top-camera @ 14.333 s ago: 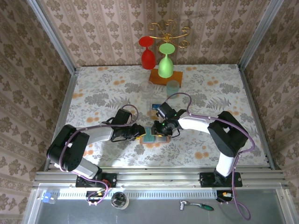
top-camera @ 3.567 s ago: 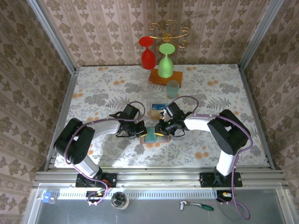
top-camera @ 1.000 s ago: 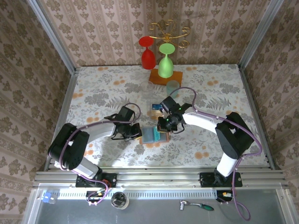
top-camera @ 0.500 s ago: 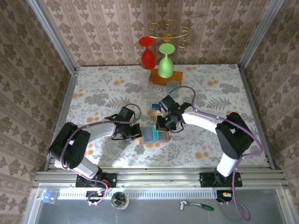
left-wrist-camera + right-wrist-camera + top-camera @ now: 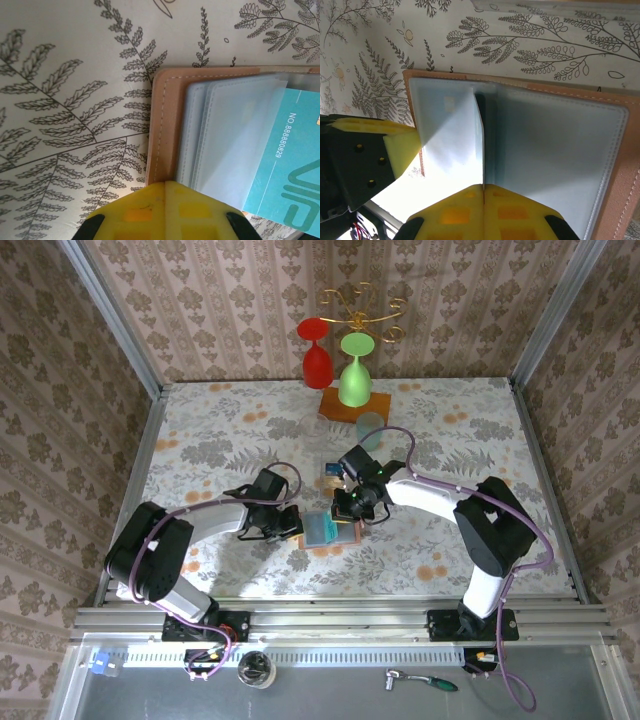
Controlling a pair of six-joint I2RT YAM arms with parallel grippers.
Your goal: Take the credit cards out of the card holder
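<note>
From overhead, both arms reach in to the middle of the flowered table, and the card holder lies open on the cloth between the two tools.

The left gripper has its yellow tips shut together with no gap. They sit at the tan stitched edge of the holder, by the stack of cloudy plastic sleeves. From this close, low angle I cannot make out whether the tips pinch that edge or merely press against it. A teal card pokes out sideways from the sleeves, with a printed number along its long side.

The right gripper is also closed tight, and one pale leaf of the holder runs up from the fold into the seam between its fingers. That leaf stands up off the grey-blue panel beside it. The left tool's yellow finger shows just beside the holder's far end in the right wrist view.

Just beyond the holder a small loose card lies flat on the cloth. At the back of the table a red glass and a green glass hang upside down over a wooden block.
</note>
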